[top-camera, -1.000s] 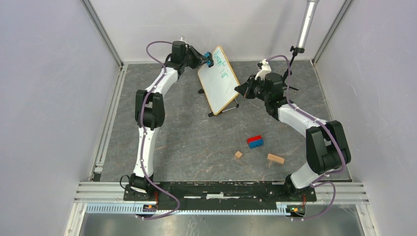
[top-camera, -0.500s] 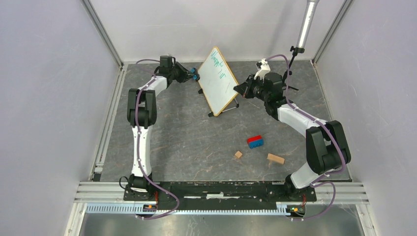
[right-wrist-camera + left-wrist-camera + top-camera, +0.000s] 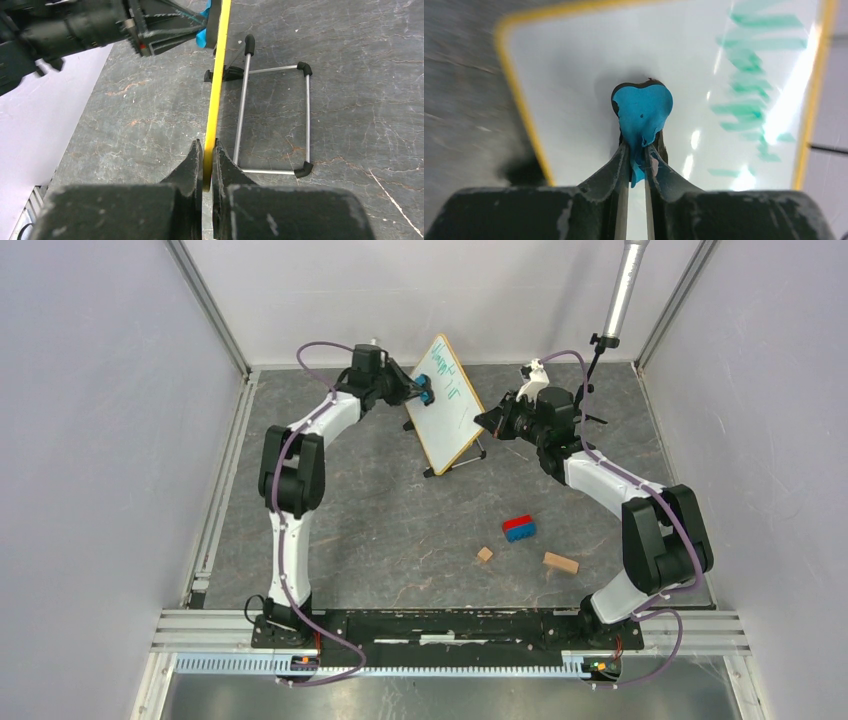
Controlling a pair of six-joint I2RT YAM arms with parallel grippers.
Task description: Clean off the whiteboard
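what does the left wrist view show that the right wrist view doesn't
Only left wrist: the whiteboard seen face-on, white with green marks, and the blue pad pinched in the left tool, seen head-on. Only right wrist: the right tool shut on the board's edge, and the wire stand with black feet behind the board. Both: the yellow frame, the left tool with its blue pad, the grey floor.

The right gripper (image 3: 208,150) pinches the yellow edge of the whiteboard (image 3: 217,85). Its wire stand (image 3: 307,115) sits to the right; farther off, the left gripper (image 3: 197,27) holds a blue pad (image 3: 202,37) against it.
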